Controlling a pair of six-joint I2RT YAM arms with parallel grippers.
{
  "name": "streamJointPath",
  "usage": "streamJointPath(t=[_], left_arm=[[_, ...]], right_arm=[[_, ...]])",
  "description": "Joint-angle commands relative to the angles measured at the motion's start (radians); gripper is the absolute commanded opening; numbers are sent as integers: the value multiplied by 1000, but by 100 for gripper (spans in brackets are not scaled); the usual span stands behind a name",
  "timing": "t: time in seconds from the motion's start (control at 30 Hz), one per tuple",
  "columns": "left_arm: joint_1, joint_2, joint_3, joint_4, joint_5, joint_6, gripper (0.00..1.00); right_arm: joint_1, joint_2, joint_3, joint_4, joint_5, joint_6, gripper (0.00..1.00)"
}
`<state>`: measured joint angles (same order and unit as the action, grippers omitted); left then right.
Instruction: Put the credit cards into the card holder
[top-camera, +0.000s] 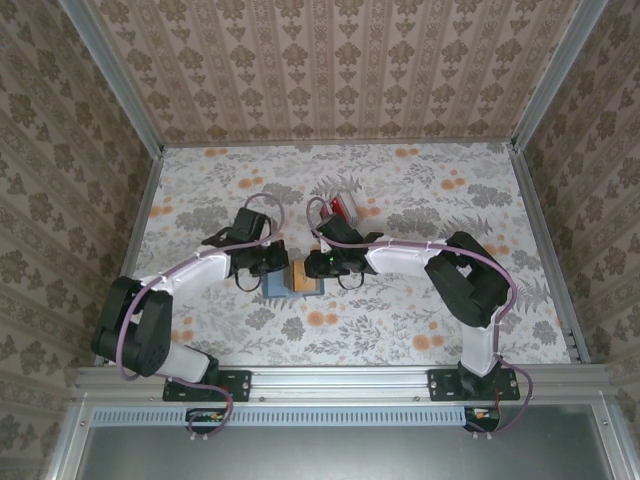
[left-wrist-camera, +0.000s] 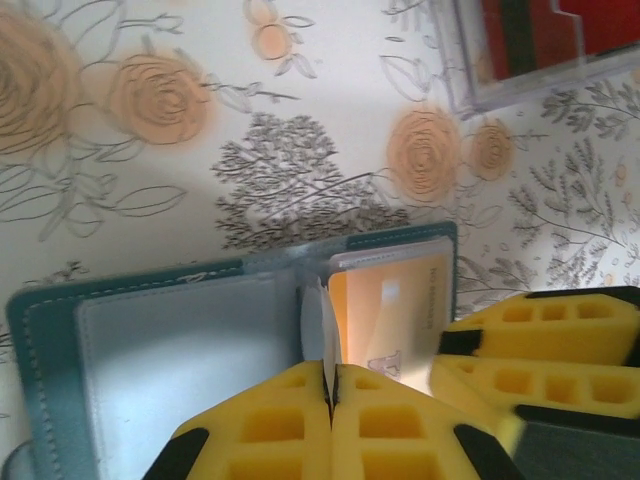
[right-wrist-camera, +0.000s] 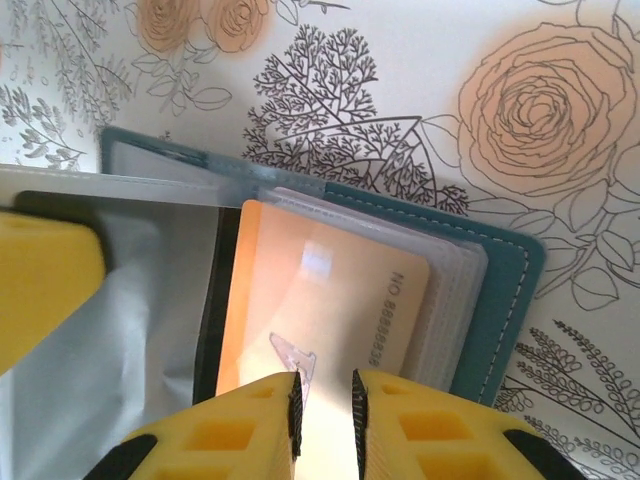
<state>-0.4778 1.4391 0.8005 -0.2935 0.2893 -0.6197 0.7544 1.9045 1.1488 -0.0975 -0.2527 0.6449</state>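
Note:
The teal card holder (top-camera: 281, 285) lies open on the table between both grippers. My left gripper (left-wrist-camera: 330, 388) is shut on a thin clear plastic sleeve (left-wrist-camera: 318, 325) at the card holder's (left-wrist-camera: 60, 330) fold, holding it upright. In the right half an orange card (right-wrist-camera: 330, 290) printed with a number lies under clear sleeves. Just above its near end, my right gripper (right-wrist-camera: 325, 405) has its jaws a narrow gap apart and nothing pinched. The red credit cards (top-camera: 342, 207) sit in a clear box (left-wrist-camera: 470, 60) beyond the card holder (right-wrist-camera: 500, 300).
The clear box (top-camera: 332, 198) stands just behind the right gripper (top-camera: 325, 265). My left gripper (top-camera: 268, 262) and right gripper nearly touch over the card holder; the right gripper's yellow fingers (left-wrist-camera: 540, 350) crowd the left wrist view. Metal frame rails (top-camera: 150, 190) and patterned walls border the floral table.

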Motion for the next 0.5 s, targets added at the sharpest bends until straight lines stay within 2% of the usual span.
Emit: streamJointPath(t=[0.0, 0.2, 0.47], left_arm=[[-49, 27, 62, -67, -54, 36, 0], [-120, 119, 152, -116, -98, 38, 2], [-152, 162, 212, -177, -156, 46, 2]], right_arm=[[3, 8, 11, -47, 29, -27, 23], [-10, -20, -33, 15, 2, 9, 24], [-62, -170, -169, 13, 102, 41, 25]])
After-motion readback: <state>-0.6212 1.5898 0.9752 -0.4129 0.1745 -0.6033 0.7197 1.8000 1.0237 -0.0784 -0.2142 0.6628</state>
